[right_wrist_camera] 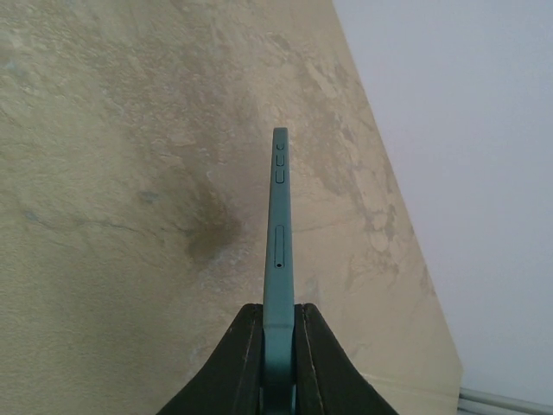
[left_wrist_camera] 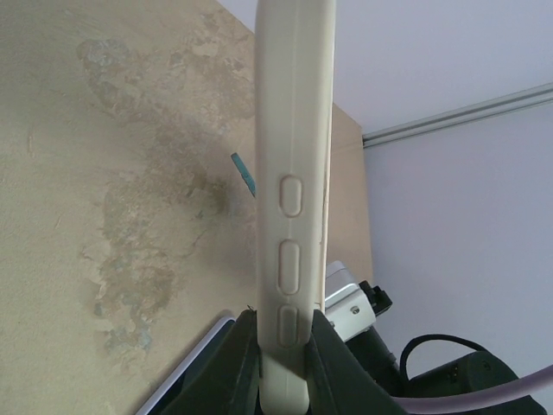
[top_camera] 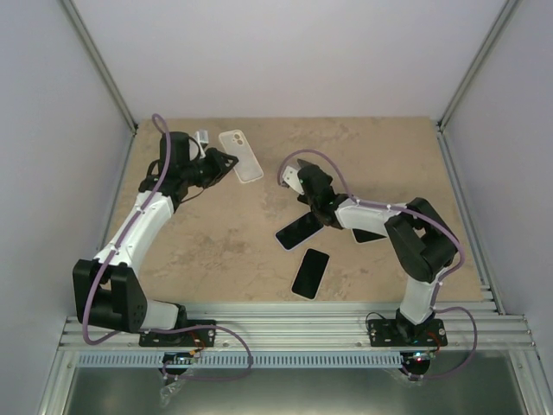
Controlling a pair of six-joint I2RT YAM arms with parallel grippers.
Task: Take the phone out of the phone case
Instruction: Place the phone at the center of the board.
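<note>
Fingers squeeze two things: the left pair has the phone case, the right pair has the phone.

Up close, the left gripper (left_wrist_camera: pixel 283 359) has its dark fingers (left_wrist_camera: pixel 232 367) pressed tight on one end of the cream phone case (left_wrist_camera: pixel 294 130). The case is held with its back facing up and sticks straight out from them, with its side buttons showing. The right gripper (right_wrist_camera: pixel 278 350) pinches one end of the thin teal phone (right_wrist_camera: pixel 278 233) the same way. The phone is out of the case. From above, the case is up near the far left of the tan table (top_camera: pixel 207 251), and the phone is near the middle, well apart from it. A black phone (top_camera: pixel 311 272) lies flat just beside the held one, closer to the arm bases.
</note>
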